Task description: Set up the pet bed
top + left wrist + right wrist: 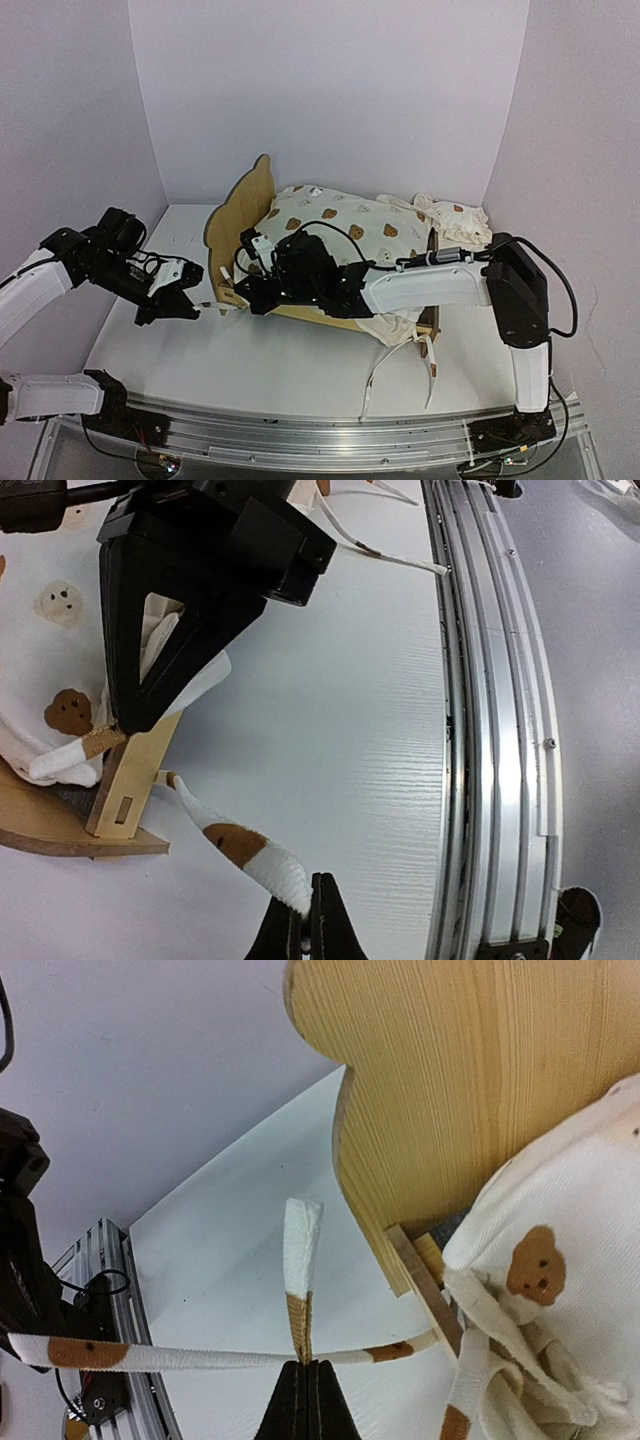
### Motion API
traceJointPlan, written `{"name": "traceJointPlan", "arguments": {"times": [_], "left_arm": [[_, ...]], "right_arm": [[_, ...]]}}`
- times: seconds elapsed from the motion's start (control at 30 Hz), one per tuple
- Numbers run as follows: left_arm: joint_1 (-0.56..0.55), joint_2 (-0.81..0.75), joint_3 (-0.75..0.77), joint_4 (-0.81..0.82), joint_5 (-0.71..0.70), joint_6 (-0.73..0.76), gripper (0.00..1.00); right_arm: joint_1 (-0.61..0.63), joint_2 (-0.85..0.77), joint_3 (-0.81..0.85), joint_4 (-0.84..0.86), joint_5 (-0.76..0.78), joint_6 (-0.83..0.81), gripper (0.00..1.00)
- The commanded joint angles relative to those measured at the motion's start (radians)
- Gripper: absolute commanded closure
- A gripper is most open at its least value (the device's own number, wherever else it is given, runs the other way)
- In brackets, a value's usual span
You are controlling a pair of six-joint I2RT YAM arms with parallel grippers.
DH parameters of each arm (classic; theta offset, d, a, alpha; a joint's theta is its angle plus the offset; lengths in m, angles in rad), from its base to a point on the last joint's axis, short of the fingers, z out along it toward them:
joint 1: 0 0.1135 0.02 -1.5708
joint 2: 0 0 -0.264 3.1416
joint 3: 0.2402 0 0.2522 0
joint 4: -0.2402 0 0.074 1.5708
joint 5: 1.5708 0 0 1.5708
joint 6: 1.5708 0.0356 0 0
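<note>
White table [300,370] carries the pet bed [243,205] at centre, with the cushion [340,225] laid in it. At the bed's 8 o'clock, the left gripper [308,912] pinches a tie string [235,842]. The right gripper [303,1368] pinches a second tie string [303,1250], apparently for knotting round the corner post [125,780].

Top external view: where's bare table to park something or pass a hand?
Free: the wide front strip of table between the pet bed and the rail; also the back-left corner, between wall and bed. Crowded: the bed's near-left corner, where left pincer and right pincer each pinch a tie string; loose strings trail front-right.
</note>
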Motion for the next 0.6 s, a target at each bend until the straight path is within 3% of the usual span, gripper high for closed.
{"name": "traceJointPlan", "arguments": {"times": [0.0, 0.2, 0.37, 0.47, 0.57], "left_arm": [[-0.029, 0.011, -0.141, 0.121, 0.011, 0.136, 1.0], [-0.2, 0.072, -0.239, 0.239, -0.083, 0.117, 1.0], [-0.213, 0.088, -0.258, 0.286, -0.055, 0.097, 1.0], [-0.214, 0.09, -0.261, 0.278, -0.02, 0.123, 0.83], [-0.214, 0.077, -0.247, 0.251, 0.013, 0.096, 0.58]], "right_arm": [[0.014, 0.019, 0.037, 0.02, -0.054, 0.107, 1.0], [0.017, 0.008, 0.011, 0.02, -0.036, 0.146, 1.0], [0.029, -0.005, -0.025, 0.02, -0.013, 0.151, 1.0], [0.03, 0.001, -0.028, 0.02, -0.01, 0.147, 1.0], [0.03, 0.005, -0.029, 0.022, -0.014, 0.136, 1.0]]}}
